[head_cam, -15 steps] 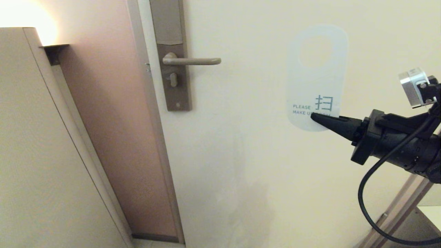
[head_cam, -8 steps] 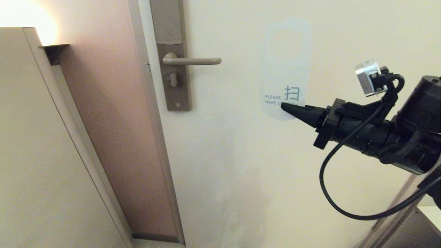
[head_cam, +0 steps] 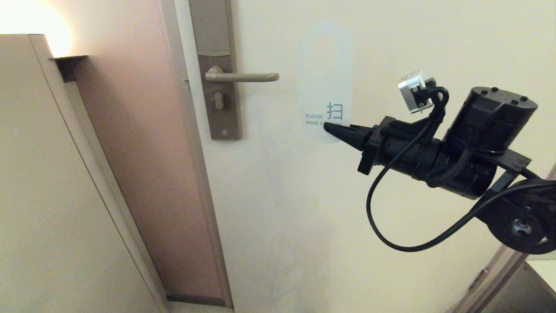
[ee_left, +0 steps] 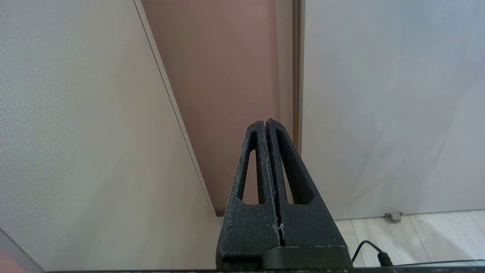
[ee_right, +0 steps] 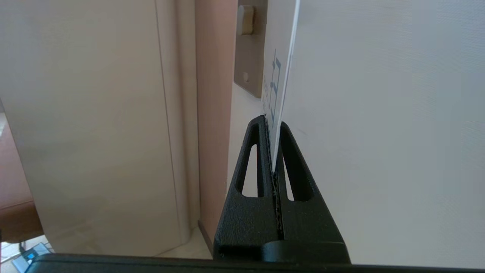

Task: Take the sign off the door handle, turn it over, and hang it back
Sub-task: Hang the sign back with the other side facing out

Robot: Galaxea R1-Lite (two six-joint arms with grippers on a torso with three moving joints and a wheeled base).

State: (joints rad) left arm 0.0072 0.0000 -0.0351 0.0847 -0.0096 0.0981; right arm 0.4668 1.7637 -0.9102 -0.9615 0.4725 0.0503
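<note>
Your right claw (head_cam: 331,128) is pinching the bottom rounded end of the flat, round-ended white door sign (head_cam: 325,82), which stands upright above the fingertips with its dark character and "PLEASE MAKE UP" lettering facing you. The sign hangs free in front of the pale cream door (head_cam: 391,217), just to the right of the free tip of the slim horizontal bronze-grey lever door handle (head_cam: 241,77) on its tall brown metal backplate (head_cam: 219,87). The sign's hole is at its upper end, roughly level with the lever but not yet over it.

The flip looks done, so the step in hand is the re-hang. Line the hole up with the lever's tip before you slide across; seen edge-on in the right wrist view, the sheet (ee_right: 282,68) is thin and will likely flex if it catches on the lever. Carry it sideways along the lever toward the backplate, then lower it so the hole's top edge seats on the lever before you let go.

Your left claw (ee_left: 267,125) is parked low by the door frame, pressed together on nothing.
</note>
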